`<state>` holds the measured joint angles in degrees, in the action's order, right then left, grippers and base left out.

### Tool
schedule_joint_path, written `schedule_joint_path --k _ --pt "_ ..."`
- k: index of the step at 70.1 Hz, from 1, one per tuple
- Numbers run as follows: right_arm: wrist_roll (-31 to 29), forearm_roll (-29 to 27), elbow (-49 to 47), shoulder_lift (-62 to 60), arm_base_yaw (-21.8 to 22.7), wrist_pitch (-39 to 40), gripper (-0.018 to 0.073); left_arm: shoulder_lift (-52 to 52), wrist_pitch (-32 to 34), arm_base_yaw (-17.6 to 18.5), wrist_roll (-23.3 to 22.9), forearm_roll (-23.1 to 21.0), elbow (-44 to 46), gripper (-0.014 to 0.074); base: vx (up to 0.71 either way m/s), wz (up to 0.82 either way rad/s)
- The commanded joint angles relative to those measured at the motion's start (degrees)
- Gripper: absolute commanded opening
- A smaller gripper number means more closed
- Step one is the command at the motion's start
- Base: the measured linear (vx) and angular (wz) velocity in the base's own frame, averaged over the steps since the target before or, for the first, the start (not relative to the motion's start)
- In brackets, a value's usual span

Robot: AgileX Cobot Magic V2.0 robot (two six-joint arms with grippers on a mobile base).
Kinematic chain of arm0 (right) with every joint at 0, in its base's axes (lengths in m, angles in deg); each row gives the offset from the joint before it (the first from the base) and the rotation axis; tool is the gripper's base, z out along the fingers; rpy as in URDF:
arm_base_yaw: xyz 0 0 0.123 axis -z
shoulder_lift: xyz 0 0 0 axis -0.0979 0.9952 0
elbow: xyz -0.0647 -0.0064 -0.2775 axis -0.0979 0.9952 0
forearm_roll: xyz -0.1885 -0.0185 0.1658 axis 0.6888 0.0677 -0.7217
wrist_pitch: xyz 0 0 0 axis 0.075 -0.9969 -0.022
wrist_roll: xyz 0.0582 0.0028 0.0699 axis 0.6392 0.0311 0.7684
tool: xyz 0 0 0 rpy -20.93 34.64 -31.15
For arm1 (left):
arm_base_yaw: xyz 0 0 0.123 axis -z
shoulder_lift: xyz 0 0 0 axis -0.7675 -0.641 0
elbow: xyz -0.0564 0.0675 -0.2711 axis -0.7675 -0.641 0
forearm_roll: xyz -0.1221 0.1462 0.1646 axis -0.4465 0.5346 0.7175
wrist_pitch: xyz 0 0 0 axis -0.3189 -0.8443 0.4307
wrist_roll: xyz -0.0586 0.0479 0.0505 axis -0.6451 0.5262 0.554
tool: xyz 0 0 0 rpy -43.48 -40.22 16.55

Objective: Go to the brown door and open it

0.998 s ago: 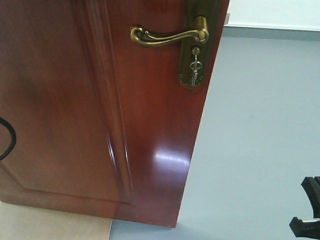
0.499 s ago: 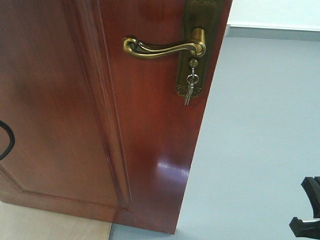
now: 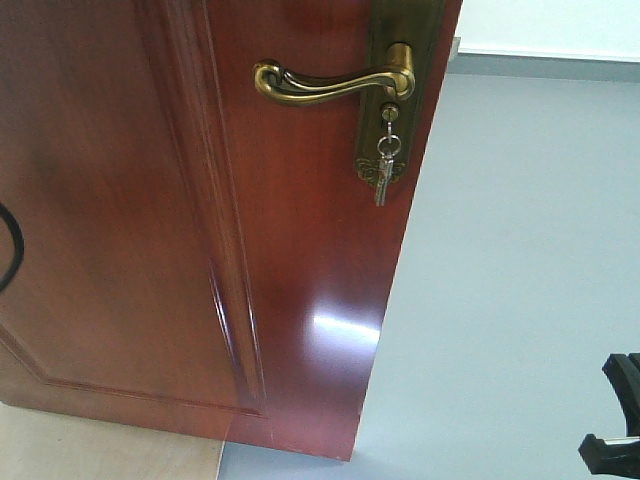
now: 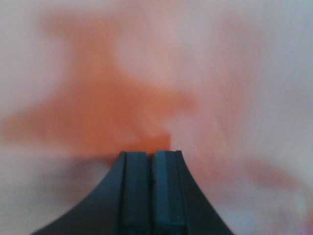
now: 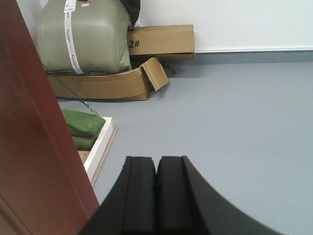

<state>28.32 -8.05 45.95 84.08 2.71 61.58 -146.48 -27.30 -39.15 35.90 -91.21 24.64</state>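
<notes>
The brown door (image 3: 200, 220) fills the front view's left, its brass handle (image 3: 335, 80) level, keys (image 3: 384, 165) hanging below. Left claw (image 4: 149, 191) is clenched, facing a blurred reddish surface. Right claw (image 5: 156, 196), clenched on nothing, points over grey floor (image 5: 234, 122) beside the door's edge.

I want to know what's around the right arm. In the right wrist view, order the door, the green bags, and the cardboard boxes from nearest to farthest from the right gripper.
1. Door: left edge, right beside the right gripper.
2. Green bags: left, on the floor past the door.
3. Cardboard boxes: far back, against the wall.
</notes>
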Motion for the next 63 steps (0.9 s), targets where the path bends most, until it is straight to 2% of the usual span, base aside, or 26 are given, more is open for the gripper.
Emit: schedule_joint_path --k 1,6,12,16,21,47,63 --pt "-0.6 0.3 0.1 -0.9 0.1 4.6 0.0 1.3 3.8 0.2 -15.0 15.4 4.2 0.0017 0.0 0.0" --pt "-0.6 0.3 0.1 -0.9 0.1 4.6 0.0 1.3 4.2 0.2 -24.4 25.5 5.2 0.0017 0.0 0.0" --pt "-0.6 0.3 0.1 -0.9 0.1 4.6 0.0 1.3 5.3 0.2 -34.4 35.6 5.5 0.0017 0.0 0.0" --pt "-0.6 0.3 0.1 -0.9 0.1 4.6 0.0 1.3 6.5 0.2 -40.0 40.5 5.5 0.0017 0.0 0.0" --pt "-0.6 0.3 0.1 -0.9 0.1 4.6 0.0 1.3 8.1 0.2 -44.7 44.3 5.5 0.0017 0.0 0.0" --pt "-0.6 0.3 0.1 -0.9 0.1 4.6 0.0 1.7 8.7 0.2 -44.5 44.6 4.4 0.0017 0.0 0.0" --pt "-0.6 0.3 0.1 -0.9 0.1 4.6 0.0 8.8 13.0 0.1 -43.6 44.6 -7.4 0.0017 0.0 0.0"
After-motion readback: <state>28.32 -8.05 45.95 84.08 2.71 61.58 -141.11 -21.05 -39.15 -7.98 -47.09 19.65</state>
